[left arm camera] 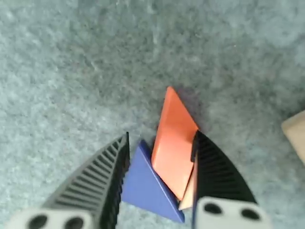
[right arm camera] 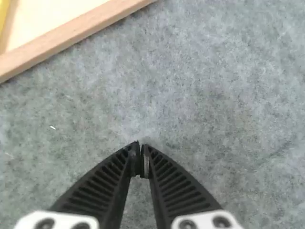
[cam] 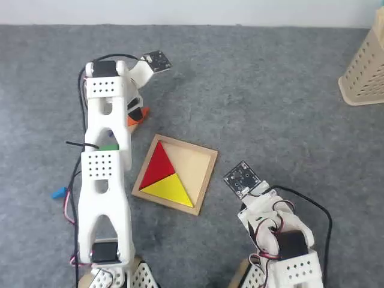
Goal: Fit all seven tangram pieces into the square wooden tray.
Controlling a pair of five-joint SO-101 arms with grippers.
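**Left gripper [left arm camera: 161,136] straddling two pieces at once**

High view: the left arm [cam: 107,174] stretches past the wooden tray [cam: 192,162], which holds a red triangle [cam: 157,163] and a yellow triangle [cam: 171,189]. The arm hides most of the orange piece [cam: 135,118]. Left wrist view: jaws spread, orange piece against one finger, blue triangle [left arm camera: 145,186] by the other. I'd pinch orange alone so blue doesn't drag along. Can't tell if orange lies flat. Right wrist view: right gripper [right arm camera: 139,152] pinched closed, empty, near the tray's rim
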